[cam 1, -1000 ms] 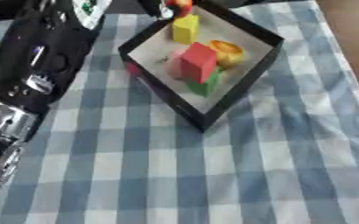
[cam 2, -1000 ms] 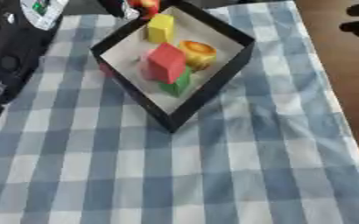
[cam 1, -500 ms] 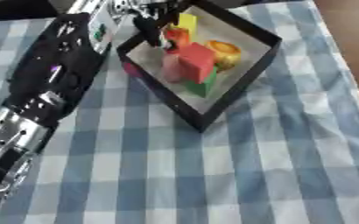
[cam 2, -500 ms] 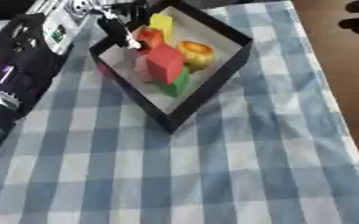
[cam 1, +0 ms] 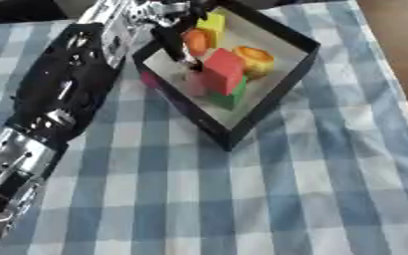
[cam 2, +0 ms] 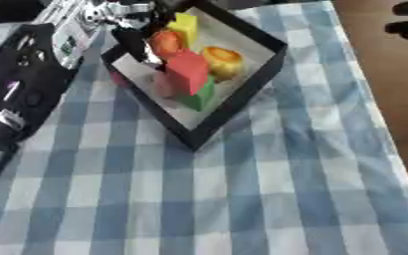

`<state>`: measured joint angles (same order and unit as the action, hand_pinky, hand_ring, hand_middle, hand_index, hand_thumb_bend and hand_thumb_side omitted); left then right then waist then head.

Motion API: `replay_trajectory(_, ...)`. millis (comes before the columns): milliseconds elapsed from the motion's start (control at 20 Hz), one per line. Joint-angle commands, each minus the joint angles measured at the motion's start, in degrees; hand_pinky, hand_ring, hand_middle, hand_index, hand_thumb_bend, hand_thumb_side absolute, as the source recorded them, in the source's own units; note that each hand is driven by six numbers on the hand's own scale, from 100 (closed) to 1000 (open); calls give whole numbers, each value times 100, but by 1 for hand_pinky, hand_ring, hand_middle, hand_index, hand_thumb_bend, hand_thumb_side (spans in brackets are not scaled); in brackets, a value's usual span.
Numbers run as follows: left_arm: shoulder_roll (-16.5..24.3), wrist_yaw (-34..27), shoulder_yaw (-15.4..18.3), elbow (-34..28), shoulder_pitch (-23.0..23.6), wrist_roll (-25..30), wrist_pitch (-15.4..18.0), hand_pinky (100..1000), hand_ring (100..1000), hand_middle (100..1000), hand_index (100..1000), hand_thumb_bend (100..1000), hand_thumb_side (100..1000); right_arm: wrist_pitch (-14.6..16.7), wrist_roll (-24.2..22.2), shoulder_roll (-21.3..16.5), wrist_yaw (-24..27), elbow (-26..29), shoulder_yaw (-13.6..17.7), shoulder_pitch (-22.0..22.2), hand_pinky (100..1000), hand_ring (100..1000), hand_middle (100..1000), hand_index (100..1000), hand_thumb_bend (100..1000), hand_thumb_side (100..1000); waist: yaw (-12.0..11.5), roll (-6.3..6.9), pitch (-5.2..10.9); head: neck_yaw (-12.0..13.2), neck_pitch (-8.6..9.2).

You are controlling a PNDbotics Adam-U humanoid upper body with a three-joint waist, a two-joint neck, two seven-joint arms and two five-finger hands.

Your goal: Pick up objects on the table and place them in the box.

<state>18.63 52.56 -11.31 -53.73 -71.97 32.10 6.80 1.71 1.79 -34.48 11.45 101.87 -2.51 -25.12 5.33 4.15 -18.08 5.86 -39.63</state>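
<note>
The left hand (cam 1: pixel 174 22) reached in from the far left over the box (cam 1: pixel 273 94), its dark fingers (cam 1: pixel 174 42) open beside a small orange-red object (cam 1: pixel 196 42), rounded in outline, lying in the box's far-left interior. The right hand showed only at the right edge of the right eye view. The released object appeared smooth and hard, probably a light plastic toy; being rounded, it would likely slip from a pinch at its ends, so a hold across its widest part seemed soundest. Just right of the hand lay a red block (cam 1: pixel 222 71), square-edged and matt, resting partly on a green block (cam 1: pixel 231 97); both looked rigid and light, with flat faces that would offer easy opposed grasp surfaces. A yellow block (cam 1: pixel 212 22) stood at the far corner of the box, and a yellow-orange ring-like piece (cam 1: pixel 255 58) lay toward the right wall, glossy and rounded. The box was shallow, black-walled with a pale floor, probably stiff card, set cornerwise on the table. A blue-and-white checked cloth (cam 1: pixel 286 189) covered the table, soft and slightly creased at the right; no loose object was visible on it
</note>
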Motion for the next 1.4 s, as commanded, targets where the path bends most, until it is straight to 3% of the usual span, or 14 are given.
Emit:
replay_trajectory(50, 328, -346, 184, -498, -76, -368, -162, 743, 736, 681, 838, 420, 313, 5, 30, -108, 23, 87, 61, -28, 937, 788, 800, 782, 100, 798, -26, -11, 254, -42, -21)
replay_trajectory(450, 1122, -1514, 559, -1967, 319, -1388, -623, 711, 697, 670, 818, 410, 353, 29, 126, -158, 99, 132, 136, -39, 936, 790, 803, 782, 100, 778, -165, -12, 335, -229, -79)
replay_trajectory(800, 2051, -3311, 1034, -3235, 1815, -2979, -1008, 708, 700, 688, 829, 408, 434, -17, 254, -166, 214, 116, 234, -187, 938, 794, 809, 786, 100, 706, -297, 7, 381, -463, -62)
replay_trajectory(1050, 1925, -4603, 1391, -3792, 3125, -3996, -1056, 700, 693, 679, 832, 396, 504, -140, 235, -70, 284, -38, 244, -358, 939, 795, 810, 787, 100, 757, -328, -47, 426, -495, -87)
replay_trajectory(1200, 1559, -5251, 1616, -3928, 3656, -4430, -1051, 688, 678, 664, 825, 379, 528, -184, 219, 10, 343, -139, 251, -437, 937, 790, 804, 782, 100, 716, -348, -84, 453, -482, -91)
replay_trajectory(1400, 1225, -5791, 1779, -3989, 4089, -4841, -904, 688, 684, 671, 830, 415, 551, -249, 168, 99, 466, -281, 252, -501, 937, 786, 801, 779, 100, 730, -373, -136, 484, -476, -111)
